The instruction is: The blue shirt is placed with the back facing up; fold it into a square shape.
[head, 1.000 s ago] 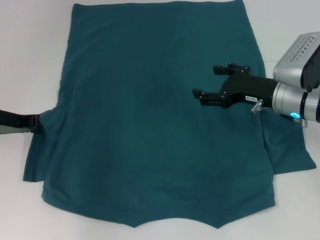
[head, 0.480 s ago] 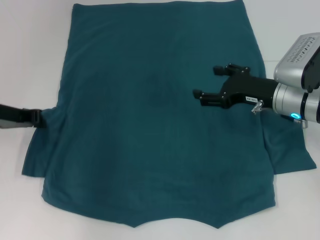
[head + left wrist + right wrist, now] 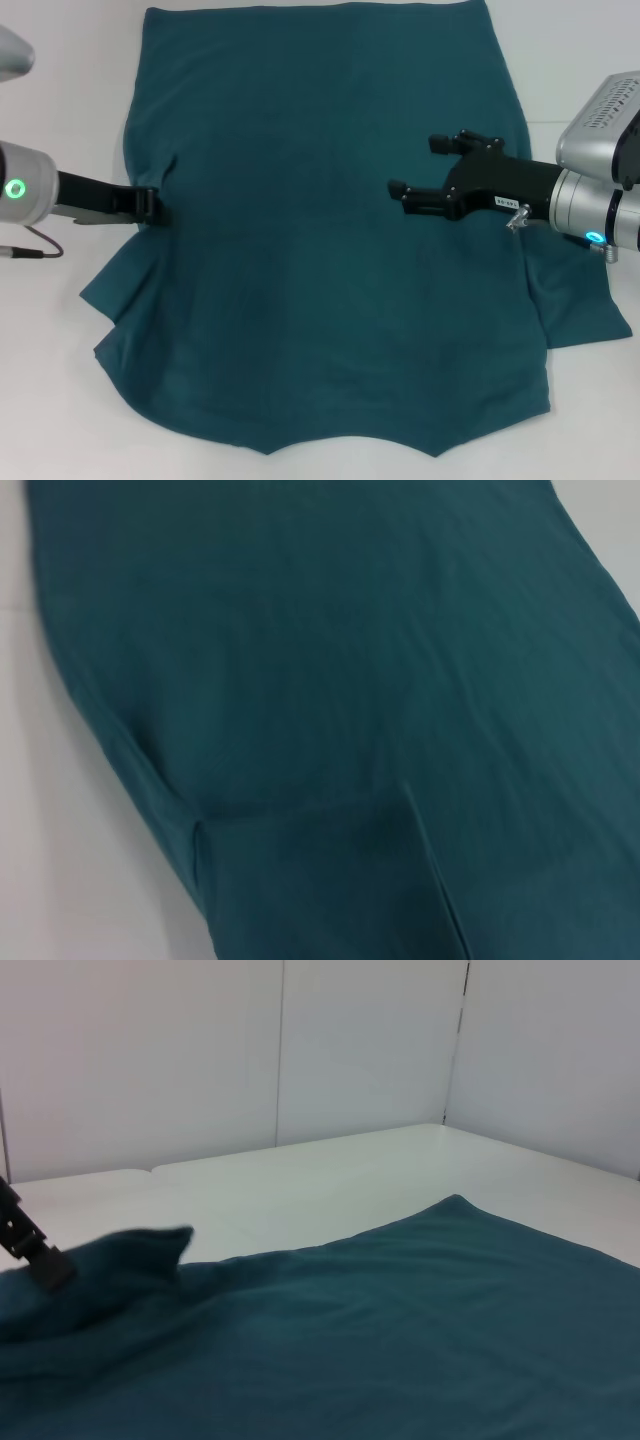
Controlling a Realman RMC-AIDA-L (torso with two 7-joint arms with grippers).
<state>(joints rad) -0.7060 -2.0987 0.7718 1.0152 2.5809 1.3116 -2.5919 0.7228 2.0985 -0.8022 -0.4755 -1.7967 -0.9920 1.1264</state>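
Observation:
The blue shirt (image 3: 320, 250) lies spread on the white table (image 3: 60, 400), plain side up, and fills most of the head view. My left gripper (image 3: 150, 207) is shut on the shirt's left sleeve edge and holds it pulled inward over the body, so the cloth bunches there. The right wrist view shows that same gripper (image 3: 28, 1248) with a raised peak of fabric (image 3: 130, 1260). My right gripper (image 3: 417, 166) hovers open over the shirt's right half with nothing between its fingers. The left wrist view holds the shirt (image 3: 330, 660), with a crease across it, and some bare table.
The right sleeve (image 3: 580, 310) lies flat, sticking out past the body under my right arm. Bare white table surrounds the shirt on the left, right and near sides. Pale walls (image 3: 300, 1050) stand beyond the table's far edge.
My left gripper has travelled inward from the table's left edge, dragging the left sleeve over the shirt's body. The shirt's lower left corner has pulled in. The right gripper has barely moved.

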